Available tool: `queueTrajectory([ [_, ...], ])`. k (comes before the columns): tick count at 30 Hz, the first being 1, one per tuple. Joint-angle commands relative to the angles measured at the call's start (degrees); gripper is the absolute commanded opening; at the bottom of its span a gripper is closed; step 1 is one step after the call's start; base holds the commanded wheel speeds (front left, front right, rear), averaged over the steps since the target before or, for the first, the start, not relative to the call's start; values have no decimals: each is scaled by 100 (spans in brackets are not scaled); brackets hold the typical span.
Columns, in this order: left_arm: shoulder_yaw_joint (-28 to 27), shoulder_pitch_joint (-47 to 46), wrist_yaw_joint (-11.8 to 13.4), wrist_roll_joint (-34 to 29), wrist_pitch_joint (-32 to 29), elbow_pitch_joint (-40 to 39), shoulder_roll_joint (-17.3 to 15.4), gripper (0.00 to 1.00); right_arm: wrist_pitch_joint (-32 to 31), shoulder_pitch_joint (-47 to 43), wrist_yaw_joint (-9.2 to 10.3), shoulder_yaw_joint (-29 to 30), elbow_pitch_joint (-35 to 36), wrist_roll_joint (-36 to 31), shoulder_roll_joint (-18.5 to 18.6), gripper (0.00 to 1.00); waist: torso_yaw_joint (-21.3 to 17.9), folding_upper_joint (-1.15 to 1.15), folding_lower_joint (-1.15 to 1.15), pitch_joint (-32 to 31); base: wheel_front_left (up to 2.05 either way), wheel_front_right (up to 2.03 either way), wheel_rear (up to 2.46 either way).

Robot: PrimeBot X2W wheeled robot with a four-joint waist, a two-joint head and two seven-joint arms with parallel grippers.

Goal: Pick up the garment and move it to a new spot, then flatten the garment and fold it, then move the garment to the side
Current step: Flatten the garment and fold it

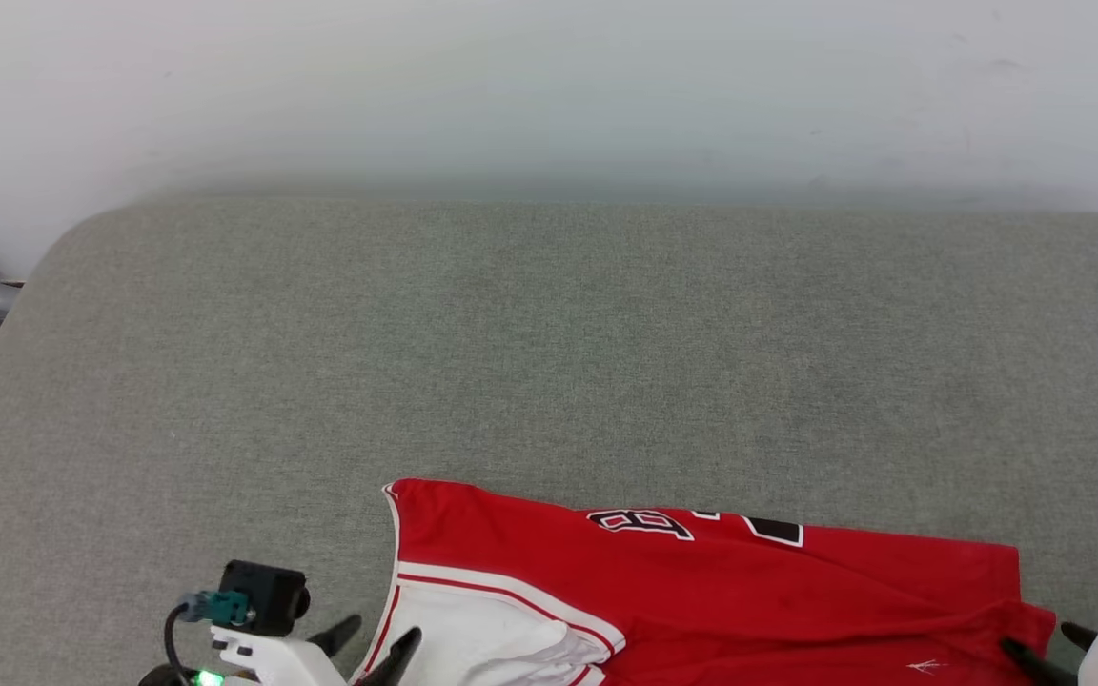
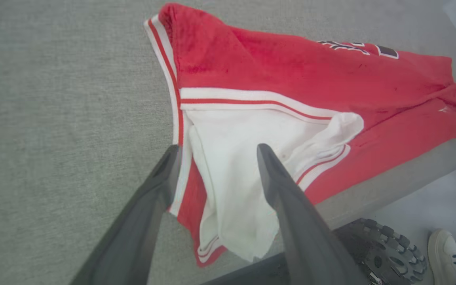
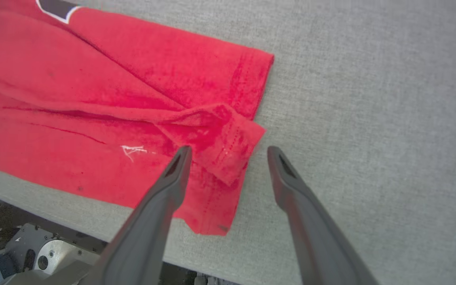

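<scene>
Left jaws and right jaws spread wide above the garment (image 1: 701, 591).

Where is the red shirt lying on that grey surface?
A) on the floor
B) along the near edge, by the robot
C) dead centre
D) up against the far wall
B: the garment lies along the near edge of the grey surface.

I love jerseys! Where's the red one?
Head view, bottom centre: the red jersey T-shirt lies on the grey fabric surface, near edge, between left gripper and right gripper.
</scene>
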State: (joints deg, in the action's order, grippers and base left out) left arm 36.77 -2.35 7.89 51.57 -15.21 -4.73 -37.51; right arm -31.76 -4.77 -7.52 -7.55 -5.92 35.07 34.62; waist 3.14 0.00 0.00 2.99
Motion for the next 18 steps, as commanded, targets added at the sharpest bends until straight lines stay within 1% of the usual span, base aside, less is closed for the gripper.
queueTrajectory([
  [1,-60,-47,37,-37,99,22,20,100,-51,-35,7,78,60,33,-61,100,-7,0,0,-19,0,0,0],
  [5,-323,-155,112,-226,811,27,191,100,-479,-39,7,605,342,-6,-335,100,-4,0,0,-13,0,0,0],
  [8,-476,-231,169,-447,1347,61,288,100,-884,23,7,1077,516,-67,-736,100,14,0,0,46,0,0,0],
  [11,-509,-314,179,-688,1737,93,343,100,-1252,121,6,1521,702,-210,-1176,100,44,0,0,118,0,0,0],
  [14,-561,-431,222,-933,2085,123,345,100,-1592,211,6,1967,782,-504,-1647,100,82,0,0,201,0,0,0],
  [16,-558,-480,226,-1083,2255,165,324,100,-1791,261,6,2215,776,-822,-1880,100,113,0,0,266,0,0,0],
  [18,-596,-521,230,-1139,2411,199,370,100,-1965,315,6,2374,740,-1090,-2129,100,141,0,0,322,0,0,0],
])
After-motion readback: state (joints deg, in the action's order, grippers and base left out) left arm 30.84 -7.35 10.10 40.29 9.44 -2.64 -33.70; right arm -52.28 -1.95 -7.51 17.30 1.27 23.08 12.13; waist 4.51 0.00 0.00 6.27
